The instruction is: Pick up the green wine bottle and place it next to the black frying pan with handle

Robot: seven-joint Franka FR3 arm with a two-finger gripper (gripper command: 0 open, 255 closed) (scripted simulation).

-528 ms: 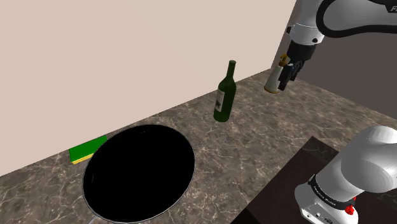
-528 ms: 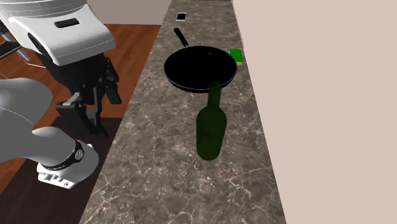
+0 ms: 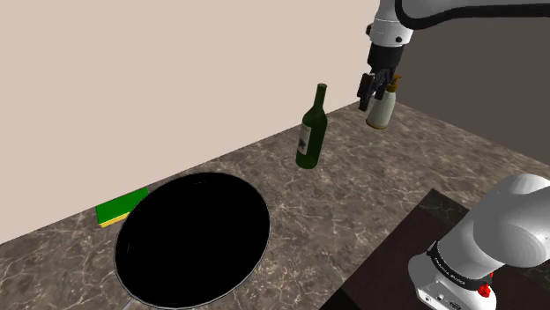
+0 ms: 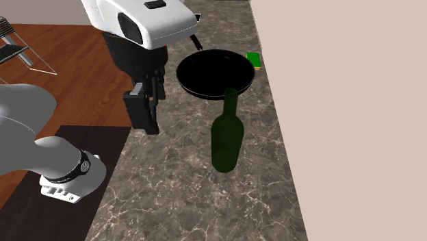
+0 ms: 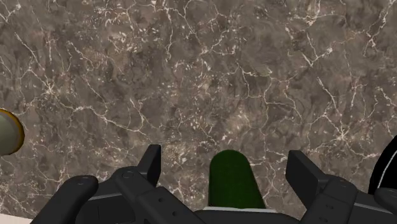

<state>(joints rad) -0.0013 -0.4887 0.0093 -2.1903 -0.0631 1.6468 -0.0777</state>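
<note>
The dark green wine bottle (image 3: pixel 310 129) stands upright on the marble counter, a little way from the black frying pan (image 3: pixel 194 238). My black gripper (image 3: pixel 367 93) hangs open in the air, higher than the bottle's neck and off to the shoulder view's right of it. From the second exterior view the gripper (image 4: pixel 145 122) is left of the bottle (image 4: pixel 226 137), with the pan (image 4: pixel 215 73) and its handle (image 4: pixel 195 39) beyond. In the wrist view the bottle's lower part shows between the spread fingers (image 5: pixel 151 164), untouched by them.
A cream bottle (image 3: pixel 382 107) stands just behind the gripper by the wall corner. A green and yellow sponge (image 3: pixel 122 208) lies beside the pan against the wall. The counter's front edge (image 4: pixel 130 147) drops to a wooden floor and my stand (image 3: pixel 458 264).
The arm has swung toward the shoulder view's left and risen, from the counter's edge to over the counter, nearer the bottle. The bottle and pan have not moved.
</note>
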